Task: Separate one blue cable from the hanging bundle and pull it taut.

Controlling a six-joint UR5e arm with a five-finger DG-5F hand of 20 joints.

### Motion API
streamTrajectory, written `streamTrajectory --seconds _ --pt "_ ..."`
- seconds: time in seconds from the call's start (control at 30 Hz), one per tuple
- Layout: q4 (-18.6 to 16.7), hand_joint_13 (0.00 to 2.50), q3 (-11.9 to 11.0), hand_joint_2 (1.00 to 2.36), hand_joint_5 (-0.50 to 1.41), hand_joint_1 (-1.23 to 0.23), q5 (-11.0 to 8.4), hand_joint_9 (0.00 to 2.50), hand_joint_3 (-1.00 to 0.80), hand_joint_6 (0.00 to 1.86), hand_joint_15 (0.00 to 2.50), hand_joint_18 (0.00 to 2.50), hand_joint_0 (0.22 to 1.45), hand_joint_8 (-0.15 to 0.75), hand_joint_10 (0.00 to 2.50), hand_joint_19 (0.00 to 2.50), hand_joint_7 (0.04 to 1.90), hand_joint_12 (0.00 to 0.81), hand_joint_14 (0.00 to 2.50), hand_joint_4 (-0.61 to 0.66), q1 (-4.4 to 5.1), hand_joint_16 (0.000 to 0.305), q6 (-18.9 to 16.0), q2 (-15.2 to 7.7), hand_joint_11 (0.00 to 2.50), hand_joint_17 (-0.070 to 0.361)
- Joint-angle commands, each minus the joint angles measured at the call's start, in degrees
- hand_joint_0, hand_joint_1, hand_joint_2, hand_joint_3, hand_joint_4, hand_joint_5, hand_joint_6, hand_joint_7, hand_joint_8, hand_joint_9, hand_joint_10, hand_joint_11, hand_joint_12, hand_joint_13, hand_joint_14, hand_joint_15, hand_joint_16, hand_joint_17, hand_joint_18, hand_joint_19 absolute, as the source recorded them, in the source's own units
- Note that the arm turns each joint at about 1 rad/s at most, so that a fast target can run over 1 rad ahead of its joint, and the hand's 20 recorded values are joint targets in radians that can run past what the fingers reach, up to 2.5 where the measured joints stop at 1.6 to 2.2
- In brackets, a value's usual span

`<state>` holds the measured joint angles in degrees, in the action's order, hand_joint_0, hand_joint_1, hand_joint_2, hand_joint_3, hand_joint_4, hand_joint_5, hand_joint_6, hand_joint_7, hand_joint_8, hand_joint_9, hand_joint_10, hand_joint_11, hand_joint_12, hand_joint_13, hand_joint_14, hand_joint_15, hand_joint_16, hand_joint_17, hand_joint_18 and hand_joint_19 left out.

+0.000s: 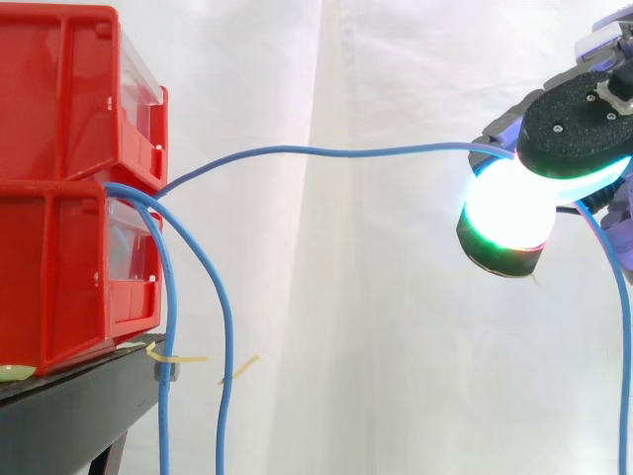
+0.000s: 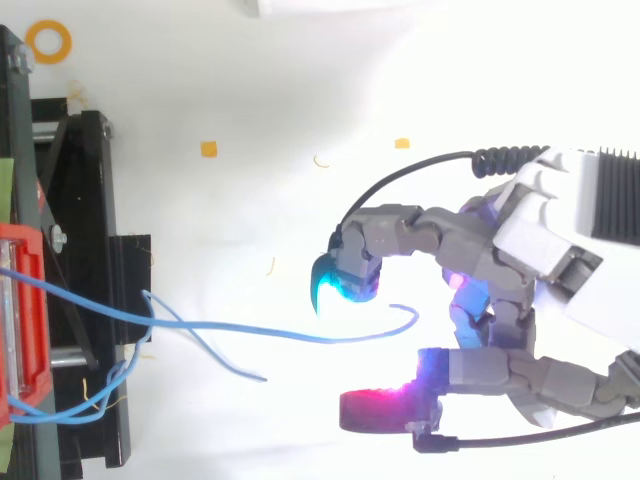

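Several blue cables come out between two stacked red bins (image 1: 59, 89) at the left. Two of them (image 1: 226, 336) hang down past the stand. One blue cable (image 1: 326, 150) runs almost level to the right in a slight arch, into my hand (image 1: 569, 129). Its free part (image 1: 621, 297) droops behind the hand. The fingers are curled round this cable, with a bright glowing pad (image 1: 509, 213) just below it. From above, the same cable (image 2: 260, 330) crosses under the cyan pad (image 2: 335, 285), and the hand (image 2: 500, 290) lies to its right.
The bins stand on a black stand (image 1: 69, 411) before a white curtain. Yellow ties (image 1: 173, 356) hold a cable at the stand's edge. From above, an orange ring (image 2: 48, 41) lies at the far left, and small yellow scraps (image 2: 208, 149) dot the white floor.
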<state>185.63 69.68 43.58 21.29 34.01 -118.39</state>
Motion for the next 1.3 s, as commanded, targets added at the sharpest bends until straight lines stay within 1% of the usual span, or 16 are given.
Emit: streamTrajectory --seconds 0.0,0.17,0.5,0.57,0.63,0.67,0.7,0.8,0.83,0.9,1.0,1.27 --pt "0.0 1.50 -0.1 1.01 0.15 -0.77 0.01 2.10 -0.27 0.50 0.88 0.99 0.76 0.165 0.02 0.88 1.27 0.302 0.02 0.05 -0.02 0.038 0.0 0.0 0.61 0.086" --pt "0.0 1.50 0.0 1.01 0.15 -0.76 0.01 2.10 -0.30 0.50 0.88 0.99 0.77 0.153 0.02 0.88 1.27 0.295 0.02 0.05 -0.02 0.038 0.1 0.0 0.61 0.086" --pt "0.0 1.50 0.0 1.01 0.15 -0.76 -0.17 2.10 -0.30 0.50 0.88 0.99 0.76 0.158 0.03 0.88 1.27 0.297 0.02 0.05 -0.02 0.038 -0.2 0.0 0.61 0.086" --pt "0.0 1.50 0.0 1.01 0.15 -0.76 -0.17 2.10 -0.30 0.50 0.88 0.99 0.76 0.158 0.02 0.88 1.27 0.295 0.02 0.05 0.07 0.038 -1.1 0.0 0.62 0.085" --pt "0.0 1.50 0.0 1.01 0.15 -0.76 0.01 2.10 -0.30 0.50 0.88 0.99 0.76 0.158 0.02 0.88 1.27 0.298 0.02 0.06 -0.02 0.038 -3.3 0.0 0.62 0.086" --pt "-0.1 1.50 0.0 1.01 0.15 -0.76 0.10 2.10 -0.30 0.50 0.88 0.99 0.76 0.157 0.02 0.88 1.27 0.299 0.02 0.06 -0.02 0.038 -4.9 0.0 0.61 0.085" --pt "-0.1 1.50 -0.1 1.01 0.15 -0.76 0.10 2.10 -0.30 0.50 0.89 0.99 0.76 0.158 0.02 0.87 1.27 0.300 0.02 0.05 -0.02 0.038 -5.9 0.0 0.61 0.086" --pt "0.0 1.50 0.0 1.01 0.15 -0.76 0.10 2.10 -0.30 0.50 0.88 0.99 0.76 0.152 0.03 0.88 1.27 0.298 0.02 0.05 -0.10 0.038 -12.1 0.0 0.62 0.085" --pt "0.0 1.50 0.0 1.01 0.15 -0.76 0.10 2.10 -0.29 0.50 0.88 0.99 0.76 0.152 0.02 0.88 1.27 0.296 0.03 0.06 -0.10 0.038 -12.1 0.0 0.61 0.085" --pt "0.4 1.50 0.0 1.01 0.15 -0.76 0.10 2.10 -0.29 0.50 0.88 0.99 0.76 0.152 0.02 0.88 1.27 0.297 0.03 0.05 -0.10 0.038 -14.5 0.0 0.61 0.085" --pt "1.6 1.50 0.1 1.01 0.15 -0.76 0.10 2.10 -0.30 0.50 0.89 0.99 0.76 0.154 0.03 0.88 1.27 0.296 0.03 0.06 -0.10 0.038 -15.3 0.0 0.61 0.085" --pt "1.6 1.50 0.5 1.01 0.15 -0.76 0.10 2.11 -0.30 0.50 0.89 0.99 0.76 0.151 0.02 0.88 1.27 0.300 0.03 0.06 -0.10 0.038 -15.8 0.0 0.61 0.085"
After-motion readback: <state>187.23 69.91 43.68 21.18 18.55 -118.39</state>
